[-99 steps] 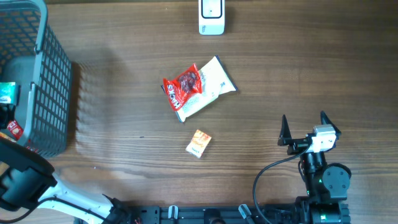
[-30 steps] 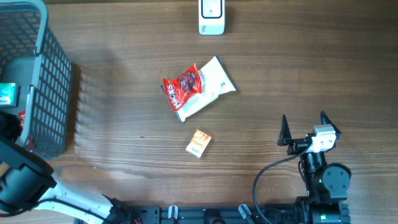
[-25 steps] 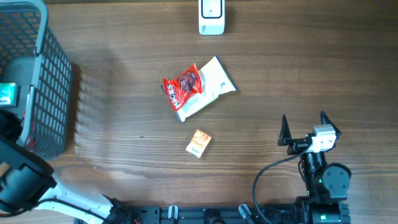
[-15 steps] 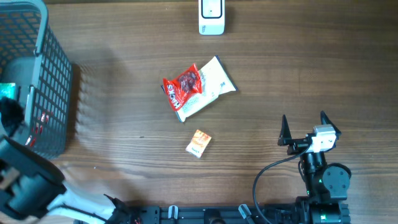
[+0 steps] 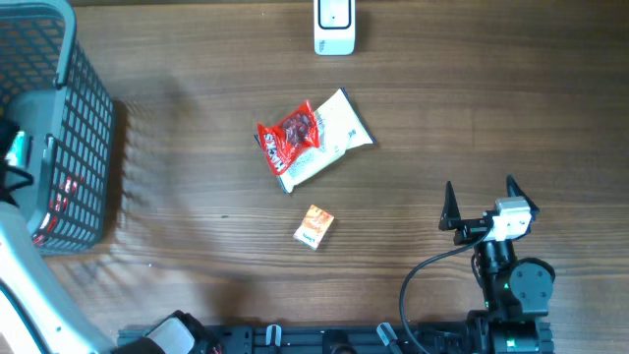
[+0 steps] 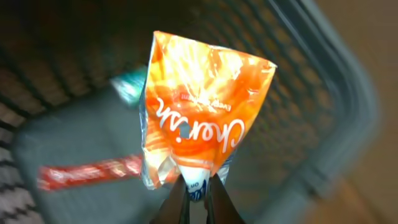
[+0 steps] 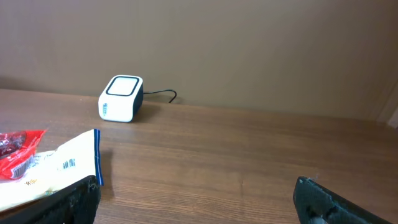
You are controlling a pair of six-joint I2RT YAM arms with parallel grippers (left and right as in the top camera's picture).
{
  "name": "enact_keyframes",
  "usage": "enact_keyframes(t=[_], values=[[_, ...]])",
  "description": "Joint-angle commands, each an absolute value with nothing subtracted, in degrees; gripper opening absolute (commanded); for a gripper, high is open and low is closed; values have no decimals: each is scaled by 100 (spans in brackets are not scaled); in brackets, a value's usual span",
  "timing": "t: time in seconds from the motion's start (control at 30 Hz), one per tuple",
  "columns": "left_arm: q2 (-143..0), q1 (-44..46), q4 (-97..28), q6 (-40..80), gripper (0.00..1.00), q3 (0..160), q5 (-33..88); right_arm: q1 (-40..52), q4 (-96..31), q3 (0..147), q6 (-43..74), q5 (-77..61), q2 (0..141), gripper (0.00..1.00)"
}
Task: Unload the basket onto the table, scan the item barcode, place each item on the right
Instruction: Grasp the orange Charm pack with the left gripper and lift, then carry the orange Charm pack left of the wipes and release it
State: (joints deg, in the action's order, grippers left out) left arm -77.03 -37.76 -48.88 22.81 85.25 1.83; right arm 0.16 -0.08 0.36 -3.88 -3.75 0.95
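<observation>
The left gripper (image 6: 194,186) pinches one edge of an orange crinkly plastic snack packet (image 6: 199,118), held over the grey mesh plastic basket (image 6: 323,124) (a red wrapper (image 6: 87,174) lies inside). The right gripper (image 5: 481,199) stands spread wide.

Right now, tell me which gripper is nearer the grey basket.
Left. The left gripper hangs over the basket, shut on an orange packet; the right gripper stands open far across the table.
</observation>
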Motion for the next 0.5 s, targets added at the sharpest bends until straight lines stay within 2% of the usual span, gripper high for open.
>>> enact_keyframes(t=[0.0, 0.1, 0.23, 0.3, 0.47], values=[[-7695, -3363, -5116, 2637, 4, 8549, 2521, -21, 3, 32, -298, -279, 80, 100], [-7765, -2801, -5253, 2574, 4, 8545, 3282, -21, 3, 32, -298, -279, 80, 100], [-7854, -1874, -5321, 2060, 4, 8545, 3138, -21, 3, 32, -301, -279, 80, 100], [-7922, -1308, -5384, 1610, 4, 8545, 2803, -21, 3, 32, -301, -279, 80, 100], [-8182, -231, -5708, 1559, 4, 8545, 1568, -19, 3, 32, -298, -279, 80, 100]])
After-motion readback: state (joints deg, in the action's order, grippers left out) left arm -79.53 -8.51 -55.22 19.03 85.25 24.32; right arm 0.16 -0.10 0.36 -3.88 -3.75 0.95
